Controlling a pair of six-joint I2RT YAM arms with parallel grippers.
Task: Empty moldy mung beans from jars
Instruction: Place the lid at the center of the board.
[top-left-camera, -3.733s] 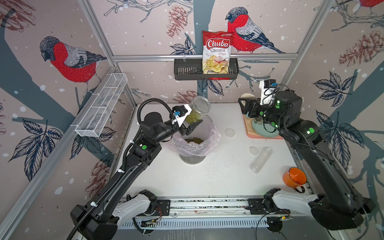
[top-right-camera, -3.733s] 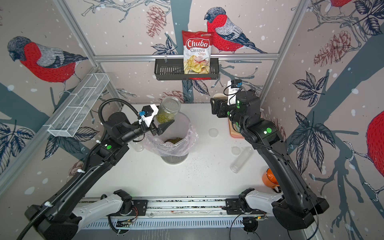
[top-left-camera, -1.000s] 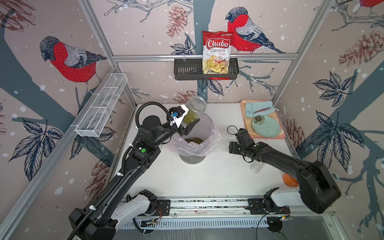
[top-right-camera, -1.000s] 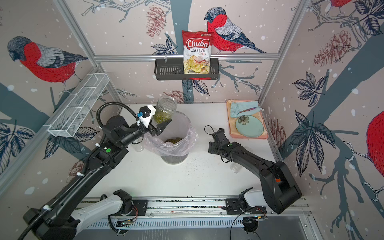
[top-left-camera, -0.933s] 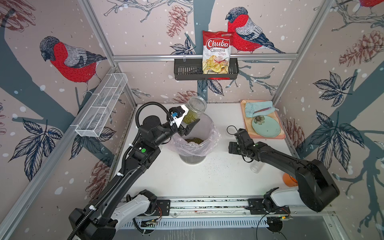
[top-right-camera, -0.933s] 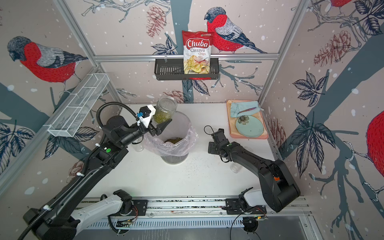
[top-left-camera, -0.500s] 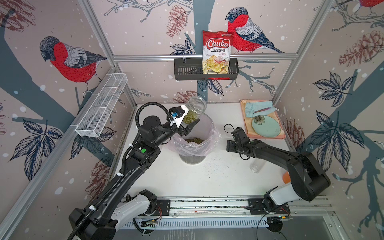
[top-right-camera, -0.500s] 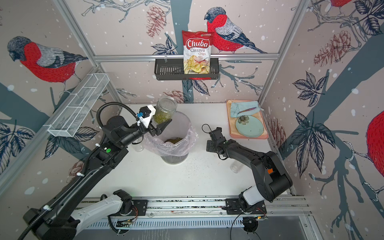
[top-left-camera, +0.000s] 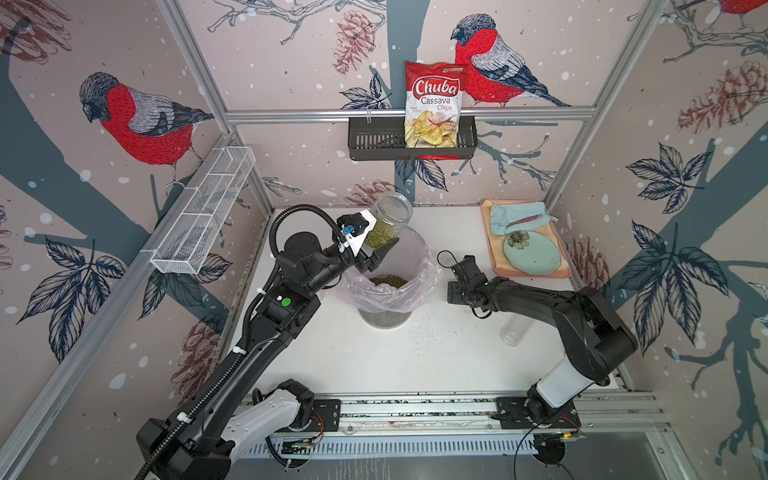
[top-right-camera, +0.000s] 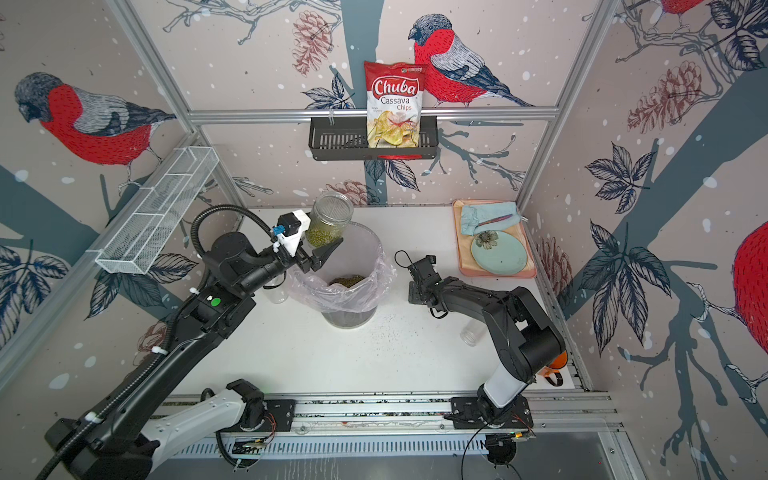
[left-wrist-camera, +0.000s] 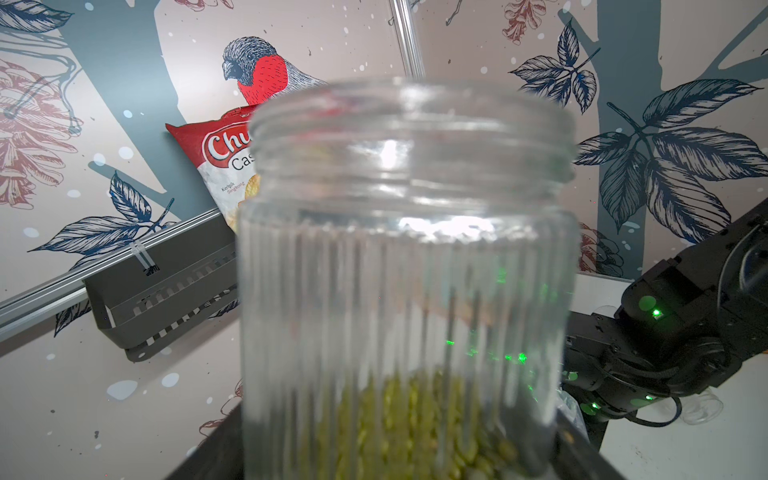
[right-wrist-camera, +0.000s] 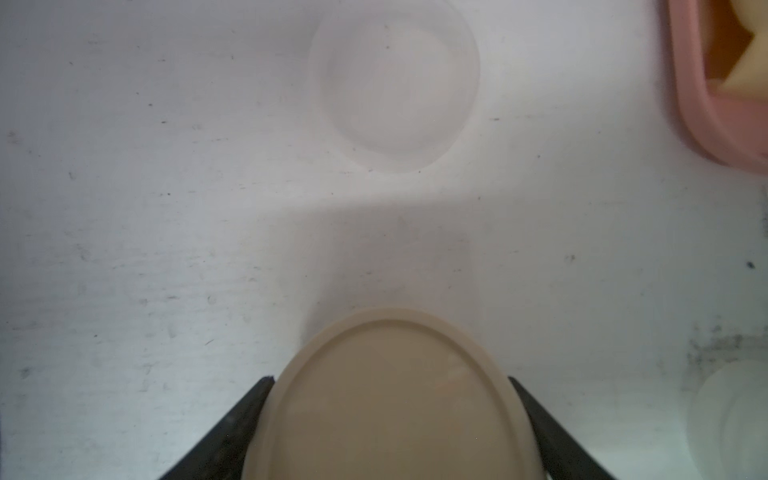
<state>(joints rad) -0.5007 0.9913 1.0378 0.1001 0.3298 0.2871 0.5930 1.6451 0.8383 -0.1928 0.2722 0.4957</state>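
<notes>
Behind, "Chuba Cassava Chips" bag, left tool gripping jar

Both arms are matte black above white base links. The left arm wears a green dot, a ribbed black hose cinched with white zip ties, and a white wrist bracket. The right arm is plainer, and the right gripper has black, tapering jaws.

Left end effector raised, gripping; right end effector low, pointing down, gripping
</notes>
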